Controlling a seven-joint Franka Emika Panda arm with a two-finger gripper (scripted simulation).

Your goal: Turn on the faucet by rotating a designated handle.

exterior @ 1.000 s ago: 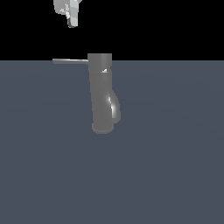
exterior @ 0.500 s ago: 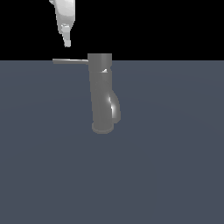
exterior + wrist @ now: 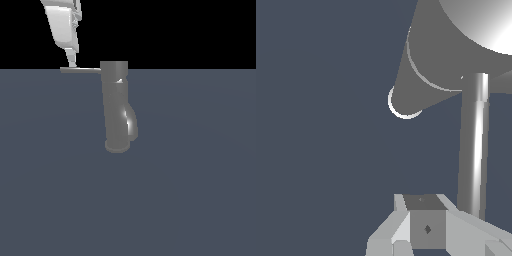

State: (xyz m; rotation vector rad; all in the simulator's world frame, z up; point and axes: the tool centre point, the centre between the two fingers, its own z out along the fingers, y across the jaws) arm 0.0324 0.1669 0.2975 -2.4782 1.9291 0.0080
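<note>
Fingers (image 3: 73,63) descended onto handle (image 3: 80,70)

Exterior side-on, level; wrist close above, both showing faucet (image 3: 118,107) handle (image 3: 474,150)

Exterior view: a flat, uniform slate-blue ground plane (image 3: 190,200) fills the lower part of the frame and meets a featureless black backdrop (image 3: 190,30) along a straight horizontal line — no walls, windows or furniture are rendered. The plane carries no texture, seams or markings (its tone is even from edge to edge). Wrist view: the same slate-blue surface (image 3: 316,125) forms the whole background — again plain and unmarked. No light source is visible in either view.
</note>
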